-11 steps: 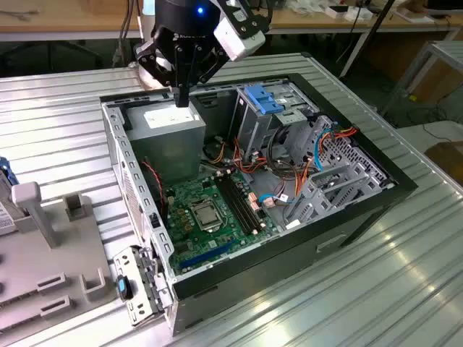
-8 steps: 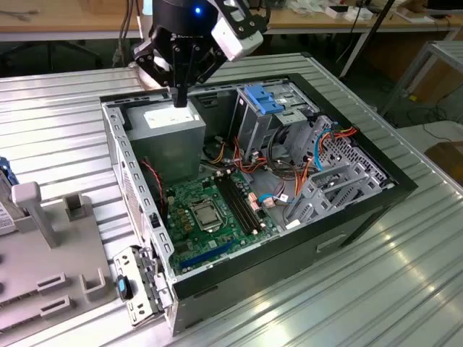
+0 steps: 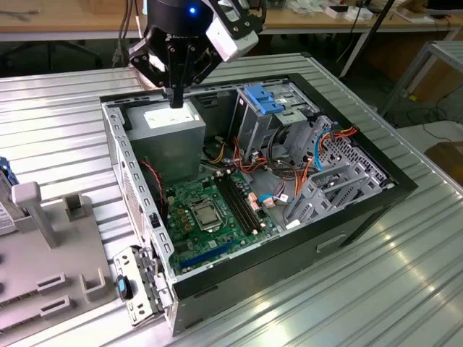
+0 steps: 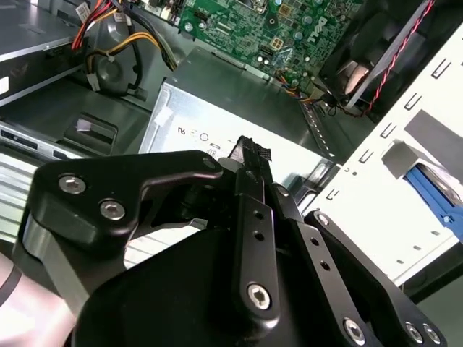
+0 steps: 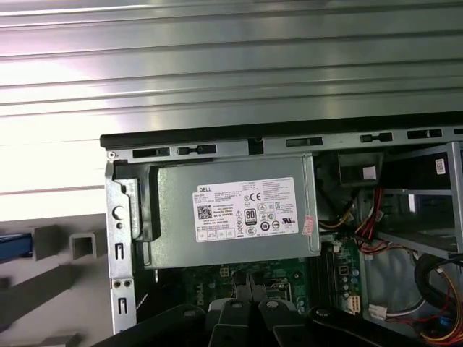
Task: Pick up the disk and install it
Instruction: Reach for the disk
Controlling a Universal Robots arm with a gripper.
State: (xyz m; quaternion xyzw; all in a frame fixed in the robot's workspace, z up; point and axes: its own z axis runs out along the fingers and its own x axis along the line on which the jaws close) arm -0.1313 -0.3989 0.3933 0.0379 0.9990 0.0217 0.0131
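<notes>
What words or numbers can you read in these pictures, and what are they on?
White paper sticker on the grey metal power supply box: rows of tiny print, a square code and round marks, too small to read for sure.
Small white tag inside the black computer case: unreadable.
Green circuit board: white lettering, DELL, the rest too small to read.

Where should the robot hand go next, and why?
Probably sideways, toward the exterior view's left: the gripper hangs empty over the power supply inside the case, while the blue-edged disk sits outside, by the grey holder.
</notes>
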